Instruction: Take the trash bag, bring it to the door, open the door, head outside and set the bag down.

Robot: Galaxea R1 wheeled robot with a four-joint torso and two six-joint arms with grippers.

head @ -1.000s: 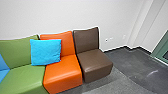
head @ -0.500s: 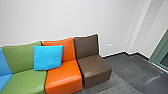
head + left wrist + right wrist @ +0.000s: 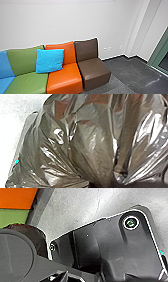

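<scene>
1. A white wall [image 3: 75, 22] is lined by multicoloured padded seats [image 3: 65, 76].
2. The shiny brownish plastic bag [image 3: 92, 144] is seen near the left wrist; whether either gripper is closed cannot be told.
3. Seats should be cleared slowly, widely.

Blue, green, orange and brown seats [image 3: 93, 71] line a white wall [image 3: 70, 22] above grey floor [image 3: 133, 71].

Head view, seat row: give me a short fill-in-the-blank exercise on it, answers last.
The loose cushion spans the join between the green seat and the ____ seat. The seat nearest the green frame is ____. On its side away from the cushion, the green seat adjoins a ____ seat.

Missing words: orange; brown; blue.
</scene>
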